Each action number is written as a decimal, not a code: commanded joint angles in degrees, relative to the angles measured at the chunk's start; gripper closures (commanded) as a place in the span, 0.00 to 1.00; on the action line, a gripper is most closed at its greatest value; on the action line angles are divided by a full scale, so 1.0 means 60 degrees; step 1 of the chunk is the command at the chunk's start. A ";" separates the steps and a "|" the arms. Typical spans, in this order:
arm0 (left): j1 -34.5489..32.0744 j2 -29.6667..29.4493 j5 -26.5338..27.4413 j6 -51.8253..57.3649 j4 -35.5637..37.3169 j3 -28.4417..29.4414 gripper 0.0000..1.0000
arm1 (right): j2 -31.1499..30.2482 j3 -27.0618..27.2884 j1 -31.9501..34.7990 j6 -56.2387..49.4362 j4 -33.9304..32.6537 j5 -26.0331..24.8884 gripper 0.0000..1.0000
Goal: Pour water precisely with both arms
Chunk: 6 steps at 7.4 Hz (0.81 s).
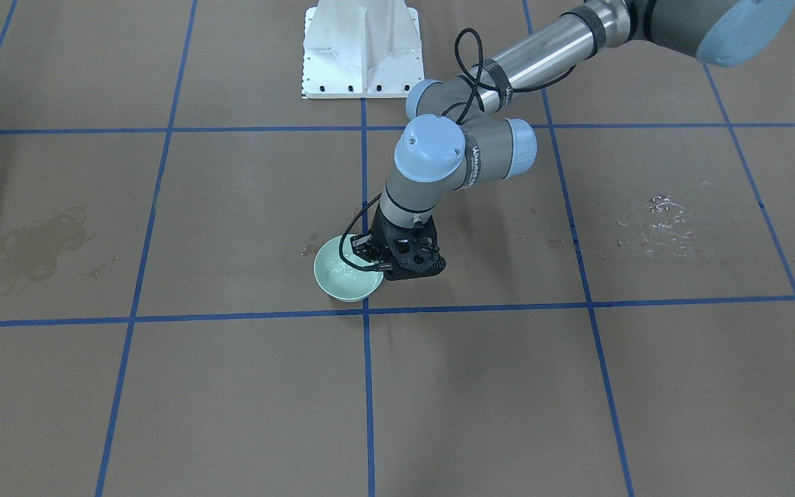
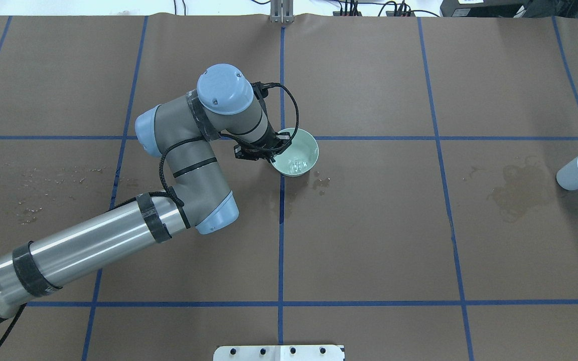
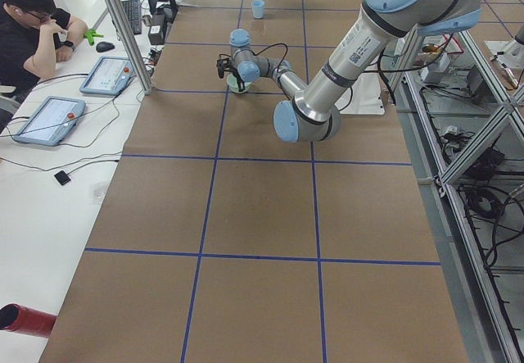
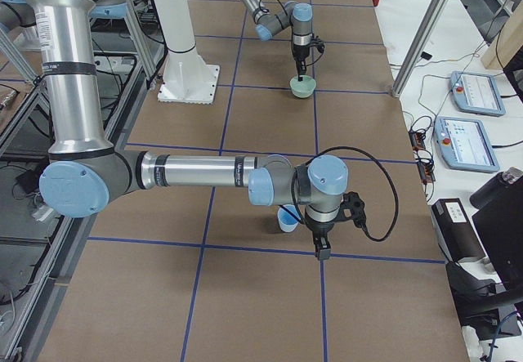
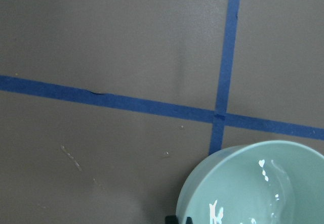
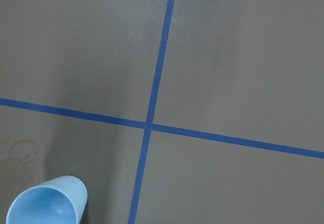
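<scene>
Brown paper covers the whole table, ruled into large squares by blue tape, and we can see several wet marks on it.

Looking from the robot's right end, the right arm is nearest us. It stretches across the paper, with the right gripper pointing straight down and its tips well above the surface. The light-blue cup stands mouth up just beside that wrist, not between the fingers. This side view does not let us tell whether the gripper is spread or closed. We take the cup to be parked there, out of the way, near a dark damp stain. We cannot tell whether any liquid remains in it.

Farther off, by a tape crossing near the table's middle, the left arm bends down over a pale green bowl. The left gripper sits at the rim on the arm's side. The wrist camera shows black tips close together at that rim, so we judge it is pinched onto the bowl, most likely to steady it or tip it.

The water lies in the bowl's bottom as white glints, with a few drops on the paper just beside it. Farther still, scattered droplets suggest that precision is the hard part here.
</scene>
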 commanded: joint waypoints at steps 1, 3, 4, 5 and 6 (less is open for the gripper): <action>-0.0450 0.0012 -0.0377 -0.0008 0.0809 -0.0623 1.00 | -0.0003 -0.0013 0.0000 -0.0004 -0.0012 0.0000 0.01; -0.1474 0.1147 -0.1665 0.0298 0.1312 -0.1967 1.00 | -0.0090 0.0075 0.0014 0.0010 0.0017 0.0014 0.01; -0.1797 0.2490 -0.2047 0.1098 0.1355 -0.3179 1.00 | -0.0439 0.0438 0.0000 0.0054 0.0119 0.0116 0.01; -0.2207 0.3779 -0.2413 0.1990 0.1356 -0.4090 1.00 | -0.0645 0.0702 0.0000 0.0112 0.0134 0.0233 0.01; -0.2675 0.4735 -0.2866 0.2783 0.1356 -0.4563 1.00 | -0.0647 0.0661 0.0000 0.0156 0.0135 0.0191 0.01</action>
